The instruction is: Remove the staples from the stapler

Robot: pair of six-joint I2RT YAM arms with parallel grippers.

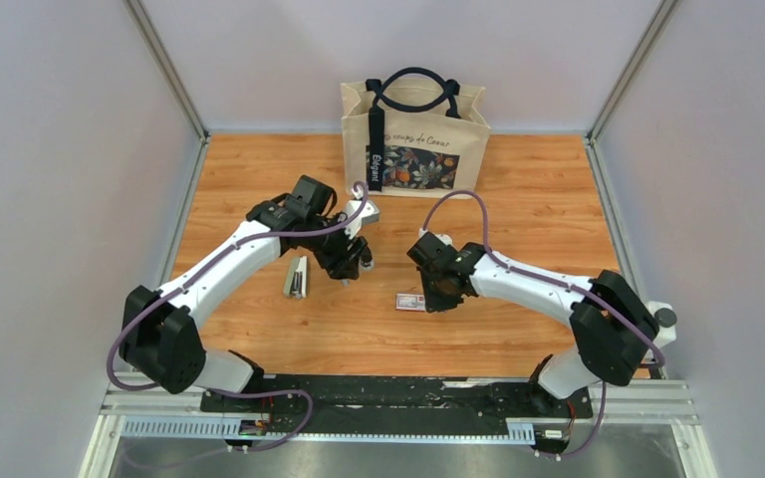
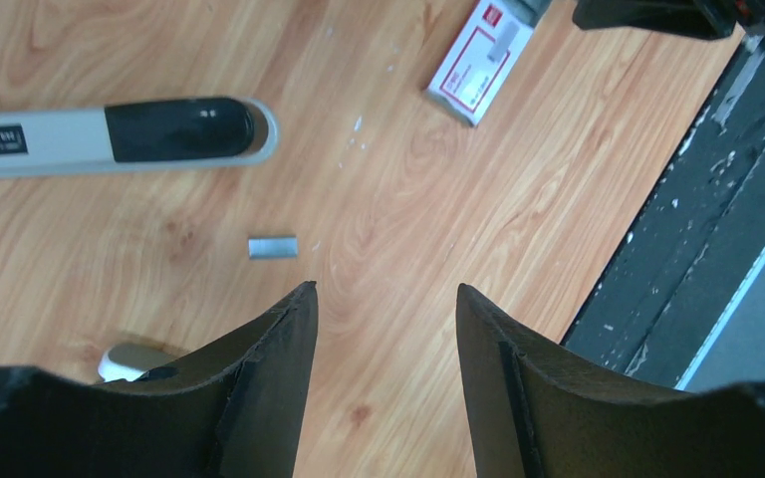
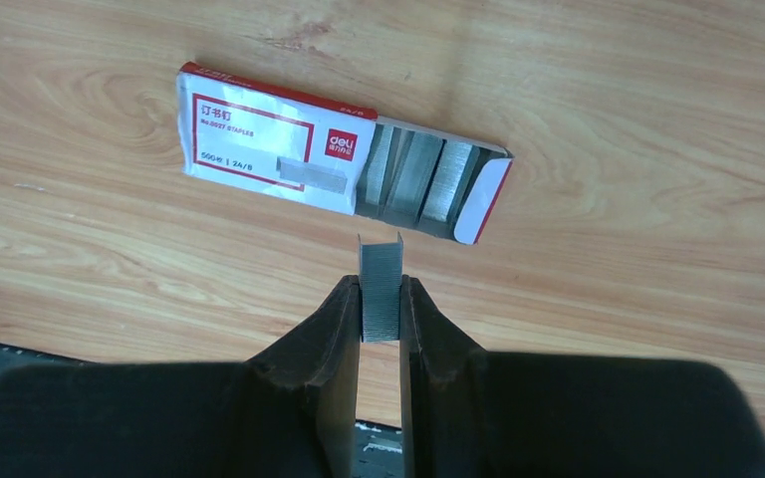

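Stapler (image 1: 296,277) lies flat on the wood-grain surface (image 1: 518,199), left of centre, its long axis running near to far with a slight lean. In the left wrist view its black-capped rounded end points toward the picture's right, and its other end is cut off by the frame edge. A short loose staple piece (image 2: 273,247) lies on bare wood, apart from the stapler. The left claw (image 2: 383,299) hangs above that spot, jaws wide with nothing between them. The right claw (image 3: 381,299) is pinched narrow on a staple strip (image 3: 382,261), held end-on just short of the open end of a red-and-white staple box (image 3: 259,149), whose drawer is slid out with more strips inside. A printed tote bag (image 1: 413,134) stands upright at the far edge. Pale walls (image 1: 50,149) with metal corner posts close in three sides, and a black rail (image 1: 398,393) runs along the near edge. A pale rounded object (image 2: 125,360) peeks from behind the left claw's finger, too hidden to identify.
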